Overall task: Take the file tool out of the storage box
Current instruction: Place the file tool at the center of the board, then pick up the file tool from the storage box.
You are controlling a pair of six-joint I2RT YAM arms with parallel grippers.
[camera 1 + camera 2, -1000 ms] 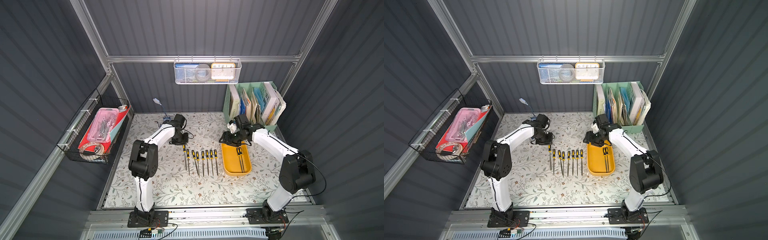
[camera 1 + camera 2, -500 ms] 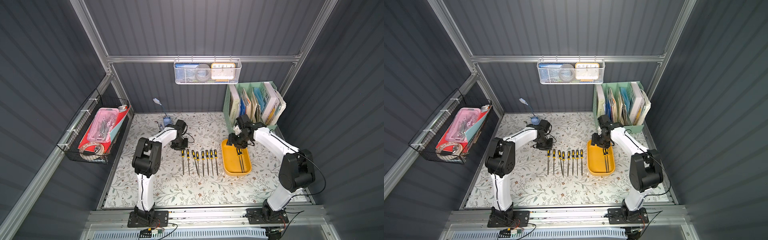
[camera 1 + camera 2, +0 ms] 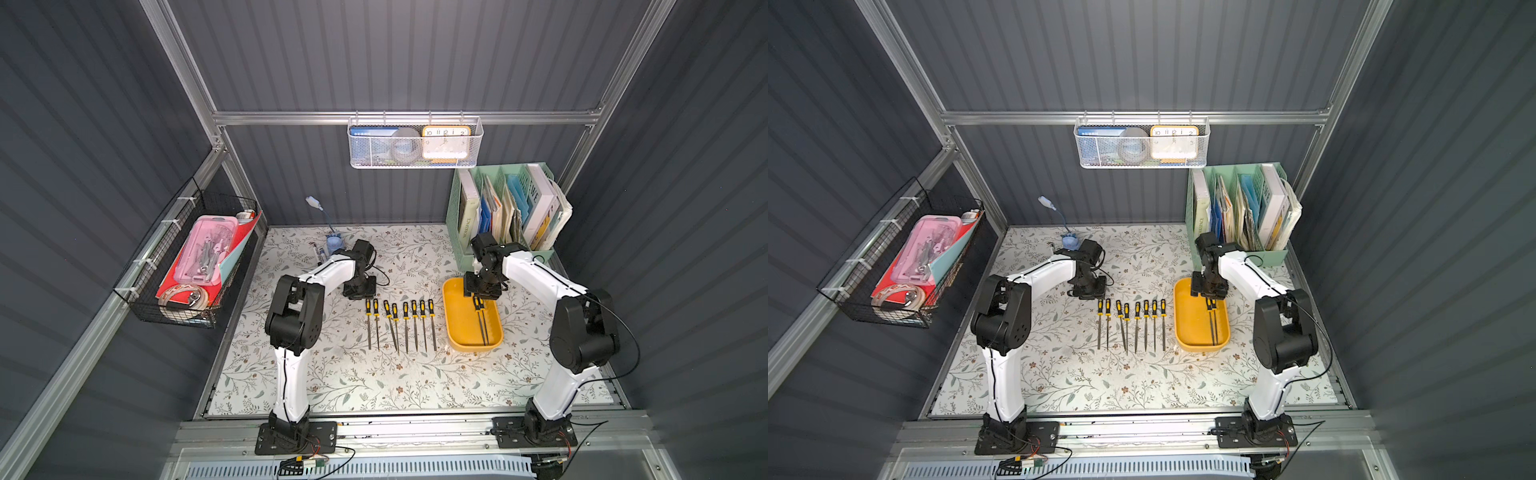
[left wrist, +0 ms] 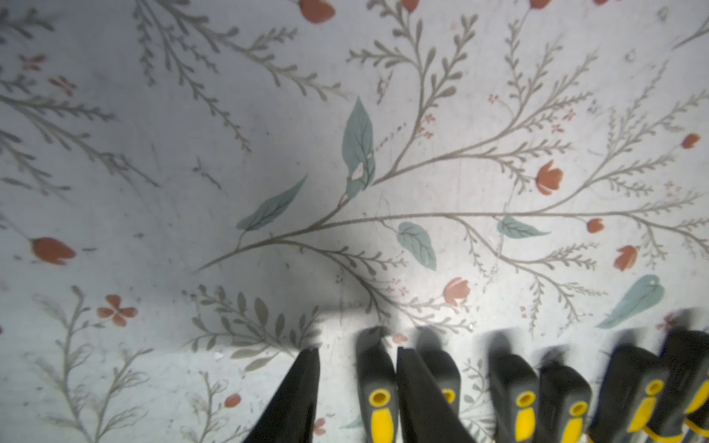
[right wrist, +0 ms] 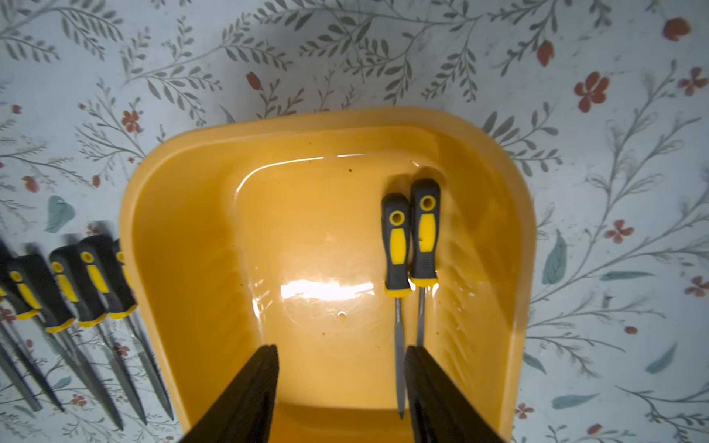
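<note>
in both top views you'll find the yellow storage box (image 3: pixel 452 320) (image 3: pixel 1183 320) flat on the floral mat (image 3: pixel 374 374), on your right arm's side, in front of the mint-green book organiser (image 3: pixel 453 208). two files (image 3: pixel 481 322) lie side by side inside it, nearer its wall on the right arm's side, handles at the far end. a row of files (image 3: pixel 406 326) lies on the mat just beside the box, between the arms. the right gripper (image 3: pixel 482 294) hangs over the far end of the box, above those handles. the left gripper (image 3: pixel 360 296) sits at the handle end of the row, by its outermost file. from up here you can't tell how far either pair of jaws is parted.

in the left wrist view the left gripper (image 4: pixel 356 351) has its jaws a little apart. the black and yellow handle (image 4: pixel 378 387) of the end file lies between the fingers, with mat showing between it and one finger, so it isn't clamped.

in the right wrist view the right gripper (image 5: pixel 340 347) stands wide apart and holds nothing, with bare box floor between its fingers (image 5: pixel 249 395). the two files (image 5: pixel 410 237) rest near one wall of the box (image 5: pixel 345 119). one blade runs just inside a fingertip and the other passes under it.
</note>
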